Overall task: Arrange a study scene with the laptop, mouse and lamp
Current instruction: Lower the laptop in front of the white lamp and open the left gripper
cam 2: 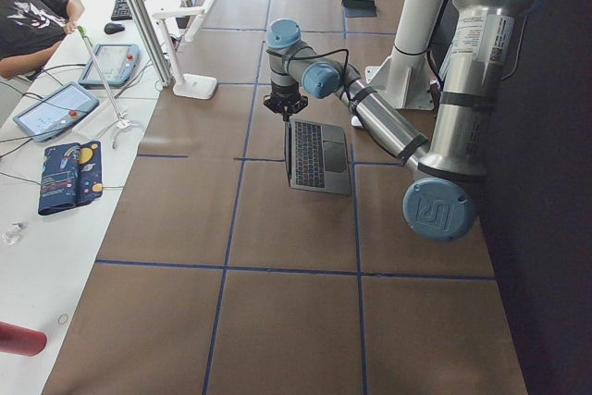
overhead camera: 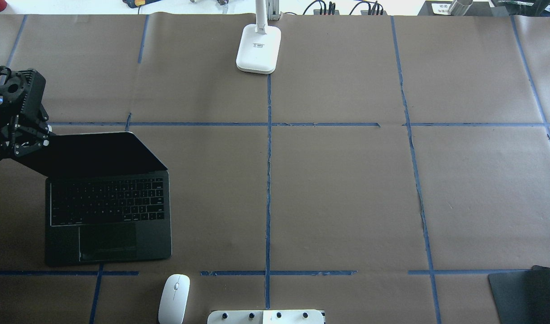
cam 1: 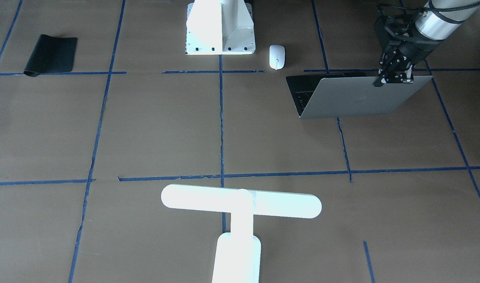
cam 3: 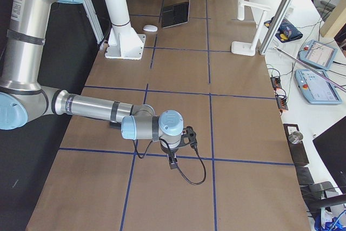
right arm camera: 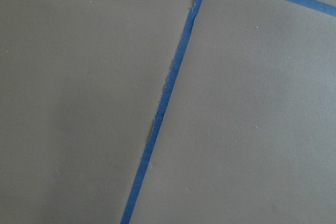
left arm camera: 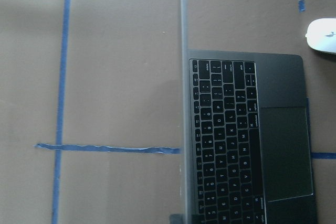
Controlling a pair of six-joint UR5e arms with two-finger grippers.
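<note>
The left end effector (cam 1: 395,79) is pinching the free upper edge of the lid of the laptop (cam 1: 354,98), near the middle of that edge, with its fingers clenched on the metal. The laptop is sitting on the robot's left half of the surface (cam 1: 153,125), keyboard facing the robot, and the lid is standing close to upright: the left wrist view is showing it edge-on. The gripped edge is running across the surface from side to side, parallel to the hinge, which is lying directly below the end effector; any further opening would probably swing that edge away from the robot about this axis. The mouse (cam 1: 277,56) is lying just beside the laptop's front corner, towards the robot's base, with its long axis pointing away from the robot. The lamp (cam 1: 240,204) is standing at the far edge, centrally placed. The right end effector (cam 3: 175,158) is hovering well apart from all three; it is released.
</note>
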